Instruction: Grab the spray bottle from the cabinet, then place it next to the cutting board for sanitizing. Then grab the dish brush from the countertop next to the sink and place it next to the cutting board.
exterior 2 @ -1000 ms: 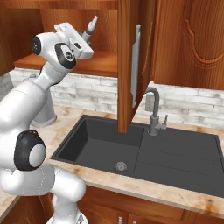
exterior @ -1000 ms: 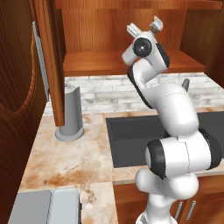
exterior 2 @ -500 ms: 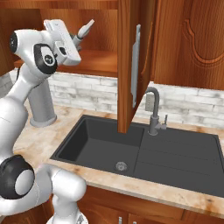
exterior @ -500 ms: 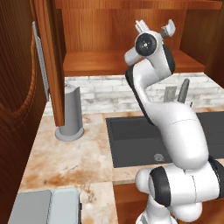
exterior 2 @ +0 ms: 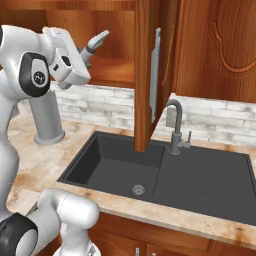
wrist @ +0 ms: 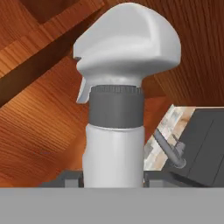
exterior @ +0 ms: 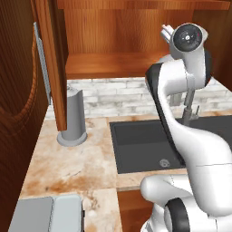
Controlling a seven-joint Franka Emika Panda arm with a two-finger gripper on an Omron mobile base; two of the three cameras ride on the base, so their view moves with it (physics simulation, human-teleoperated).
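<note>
The end effector (exterior 2: pixel 84 51) holds the spray bottle (wrist: pixel 117 131) by its body, up by the cabinet (exterior 2: pixel 112 60) shelf. The bottle's long side runs straight out from it. No cutting board is in sight.

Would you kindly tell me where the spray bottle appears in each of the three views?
Left base view: its tip at upper right, behind the wrist, spray bottle.
Right base view: upper left, jutting from the pincer.
Hand view: centre, between the fingers.
Shared landmark: the faucet, below it in the left base view, right of it in the other two.
</note>
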